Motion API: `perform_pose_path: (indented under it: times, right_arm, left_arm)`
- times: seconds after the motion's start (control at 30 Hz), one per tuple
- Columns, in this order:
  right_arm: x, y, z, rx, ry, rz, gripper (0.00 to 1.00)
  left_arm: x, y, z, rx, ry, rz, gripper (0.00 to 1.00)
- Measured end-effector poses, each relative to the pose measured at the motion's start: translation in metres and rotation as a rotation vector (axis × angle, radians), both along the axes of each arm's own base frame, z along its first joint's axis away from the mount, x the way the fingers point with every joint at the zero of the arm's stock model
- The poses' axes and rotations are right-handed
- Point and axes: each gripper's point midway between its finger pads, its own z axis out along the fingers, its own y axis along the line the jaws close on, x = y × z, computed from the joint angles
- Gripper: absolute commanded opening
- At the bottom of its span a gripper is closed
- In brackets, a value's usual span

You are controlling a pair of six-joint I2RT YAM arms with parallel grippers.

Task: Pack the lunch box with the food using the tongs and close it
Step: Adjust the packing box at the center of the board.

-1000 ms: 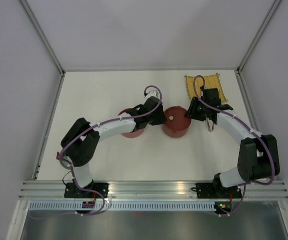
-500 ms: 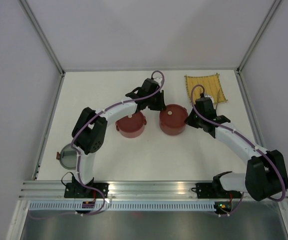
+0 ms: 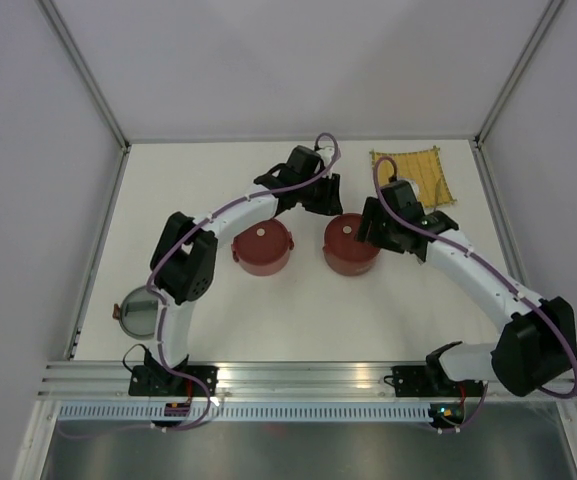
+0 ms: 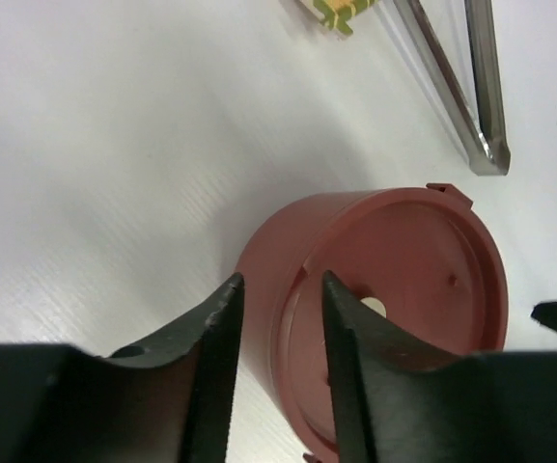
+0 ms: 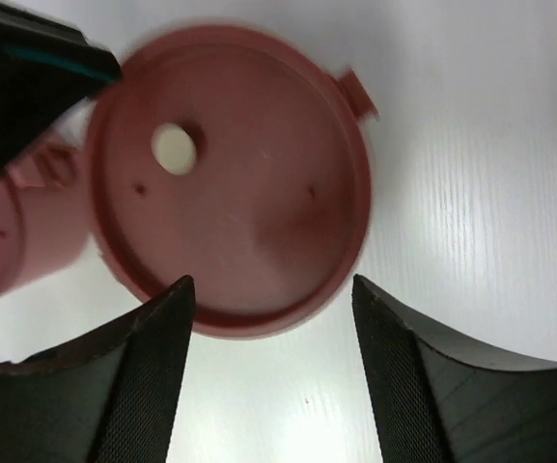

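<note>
Top external view: right lunch box bowl and left bowl, both lidded, sit mid-table. Right gripper hovers wide open and empty above the right one. Left gripper, partly open at its far rim, clamps nothing. Tongs lie by the far-right mat.

Dark-red lunch box; yellow woven mat

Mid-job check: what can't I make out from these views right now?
Food: none visible; the lidded lunch box hides its contents in every view.
Tongs: the left wrist view's top edge cuts them off; from above they are probably under the right arm.
Round grey thing: top view, too small to identify.
</note>
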Motion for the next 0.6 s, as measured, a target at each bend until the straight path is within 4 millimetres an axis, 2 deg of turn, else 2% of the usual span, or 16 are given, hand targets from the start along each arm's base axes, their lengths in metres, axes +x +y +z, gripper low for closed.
perform_pose_path:
  times: [0.07,0.13,0.23,0.3,0.4,0.47,0.53,0.6]
  right_arm:
    - [0.021,0.003,0.019,-0.004,-0.026,0.029,0.79]
    - [0.040,0.002,0.039,-0.007,-0.069,0.042,0.84]
    - [0.066,-0.003,0.070,-0.023,-0.146,0.064,0.85]
    - [0.078,-0.008,0.082,-0.027,-0.177,0.074,0.85]
    - [0.091,-0.019,0.076,-0.022,-0.172,0.095,0.84]
    - [0.095,-0.022,0.062,-0.005,-0.146,0.124,0.84]
    - [0.097,-0.023,0.042,0.006,-0.107,0.166,0.84]
    - [0.095,-0.018,0.023,0.015,-0.069,0.219,0.83]
  left_arm:
    - [0.005,0.006,0.009,-0.010,-0.008,0.016,0.50]
    - [0.011,0.016,0.026,-0.029,-0.025,0.040,0.51]
    - [0.017,0.032,0.060,-0.069,-0.061,0.082,0.52]
    - [0.013,0.046,0.085,-0.098,-0.086,0.135,0.53]
    - [-0.010,0.068,0.106,-0.130,-0.078,0.227,0.53]
    - [-0.027,0.078,0.108,-0.148,-0.049,0.287,0.53]
    - [-0.041,0.086,0.102,-0.165,-0.014,0.350,0.53]
    - [-0.055,0.091,0.083,-0.167,0.046,0.400,0.53]
